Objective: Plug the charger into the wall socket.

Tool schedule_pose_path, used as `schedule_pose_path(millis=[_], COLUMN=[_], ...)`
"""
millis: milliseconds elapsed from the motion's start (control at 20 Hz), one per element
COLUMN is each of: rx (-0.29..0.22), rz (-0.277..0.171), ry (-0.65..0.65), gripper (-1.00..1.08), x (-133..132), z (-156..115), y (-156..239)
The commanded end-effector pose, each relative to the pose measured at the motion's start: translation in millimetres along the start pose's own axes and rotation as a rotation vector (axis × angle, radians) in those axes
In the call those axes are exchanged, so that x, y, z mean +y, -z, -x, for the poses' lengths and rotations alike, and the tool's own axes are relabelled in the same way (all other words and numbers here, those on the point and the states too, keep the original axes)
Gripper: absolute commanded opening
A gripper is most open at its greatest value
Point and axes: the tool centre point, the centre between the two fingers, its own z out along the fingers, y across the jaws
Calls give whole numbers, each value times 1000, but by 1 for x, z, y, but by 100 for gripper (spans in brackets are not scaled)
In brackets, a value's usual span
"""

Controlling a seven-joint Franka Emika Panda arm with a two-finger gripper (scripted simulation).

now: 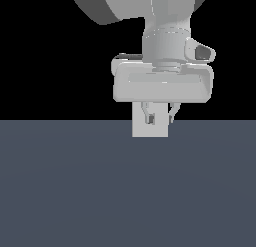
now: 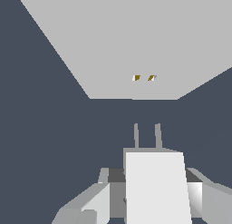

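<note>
Jaws of the gripper (image 1: 160,116) are closed on the charger (image 2: 156,187), low in the wrist frame, its two prongs aimed at the wall socket (image 2: 131,41), short of its holes.

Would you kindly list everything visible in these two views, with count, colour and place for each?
charger: one, white block with two grey prongs, held between the gripper fingers, prongs pointing toward the wall socket but still apart from it.
wall socket: one, white flat plate with two small dark-yellowish holes, standing ahead of the charger; in the exterior view it shows behind the gripper.
floor: one, dark blue-grey surface, under everything.
background: black, above the floor in the exterior view.
gripper: one, light grey, fingers closed on the charger.
arm: one, grey-white, descending from above in the exterior view.
</note>
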Motion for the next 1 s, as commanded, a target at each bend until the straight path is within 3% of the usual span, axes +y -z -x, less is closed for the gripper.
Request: schedule_pose_path(millis=[0, 350, 950], rx=[0, 0, -1], rz=[0, 1, 1], ry=[-1, 0, -1], gripper=[-100, -100, -100], x=[0, 0, 0], z=[0, -7, -44], y=[0, -2, -11])
